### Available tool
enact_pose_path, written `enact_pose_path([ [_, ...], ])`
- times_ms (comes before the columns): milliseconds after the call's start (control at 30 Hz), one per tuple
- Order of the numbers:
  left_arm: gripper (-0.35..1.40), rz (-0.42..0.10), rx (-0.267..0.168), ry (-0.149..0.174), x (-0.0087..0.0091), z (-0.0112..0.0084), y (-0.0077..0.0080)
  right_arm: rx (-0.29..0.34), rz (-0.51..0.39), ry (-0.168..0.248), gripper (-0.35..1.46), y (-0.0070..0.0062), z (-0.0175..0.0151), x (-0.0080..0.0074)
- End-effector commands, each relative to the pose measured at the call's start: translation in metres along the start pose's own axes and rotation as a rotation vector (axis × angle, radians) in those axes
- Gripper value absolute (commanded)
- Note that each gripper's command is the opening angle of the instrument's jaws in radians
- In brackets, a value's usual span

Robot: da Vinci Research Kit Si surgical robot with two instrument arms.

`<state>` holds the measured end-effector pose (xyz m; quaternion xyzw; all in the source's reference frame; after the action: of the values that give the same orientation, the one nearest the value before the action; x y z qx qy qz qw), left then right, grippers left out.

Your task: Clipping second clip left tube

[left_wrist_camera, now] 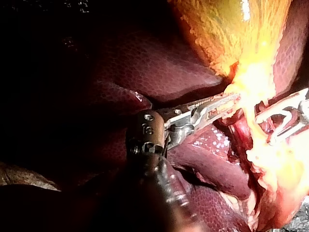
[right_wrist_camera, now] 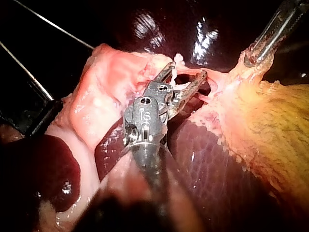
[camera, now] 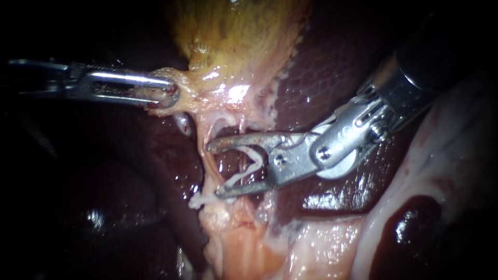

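My left instrument (camera: 168,94) lies level, jaws pinching the gallbladder (camera: 233,31) neck. My right instrument (camera: 213,169) slants in, jaws spread at the left tube (camera: 207,168), liver (camera: 332,67) crowding behind

Can't really make out the surface itself, it's just blackness round the edges in all three of my views. What's lying there is the liver (camera: 332,67), dark red and glossy, filling most of my endoscope view. The yellowish gallbladder (camera: 233,31) rests against the liver, with pale fatty tissue (camera: 244,243) trailing down from it.
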<state>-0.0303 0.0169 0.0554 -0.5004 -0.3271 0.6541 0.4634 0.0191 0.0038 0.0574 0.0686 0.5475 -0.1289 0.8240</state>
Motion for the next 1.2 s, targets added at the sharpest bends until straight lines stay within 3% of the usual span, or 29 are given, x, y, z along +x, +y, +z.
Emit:
enact_pose_path([
  [33,-0.35,0.0,0.0,0.0,0.0,0.0,0.0,-0.003,0.003,0.007,0.39,0.0001,-0.0002,0.0001],
  [267,-0.35,0.0,-0.001,0.0,0.0,-0.0001,0.0,-0.018,0.131,0.039,0.45,0.0006,-0.0016,0.0014],
  [567,-0.35,0.0,-0.001,0.0,0.0,-0.0001,0.0,-0.034,0.506,0.084,0.49,0.001,-0.0028,0.0025],
  [733,-0.35,0.0,-0.001,0.0,0.0,-0.0002,0.0,0.006,0.697,0.101,0.5,0.0005,-0.0031,0.0022],
  [867,-0.35,0.0,-0.001,0.0,0.0,-0.0002,0.0,0.041,0.84,0.143,0.5,0.0001,-0.0029,0.0021],
  [967,-0.35,0.0,-0.001,0.0,0.0,-0.0002,0.0,0.065,0.916,0.174,0.5,-0.0002,-0.0027,0.0019],
  [1200,-0.35,0.0,-0.001,-0.001,0.0,-0.0002,0.0,0.091,0.987,0.182,0.5,-0.0011,-0.0017,0.001],
])
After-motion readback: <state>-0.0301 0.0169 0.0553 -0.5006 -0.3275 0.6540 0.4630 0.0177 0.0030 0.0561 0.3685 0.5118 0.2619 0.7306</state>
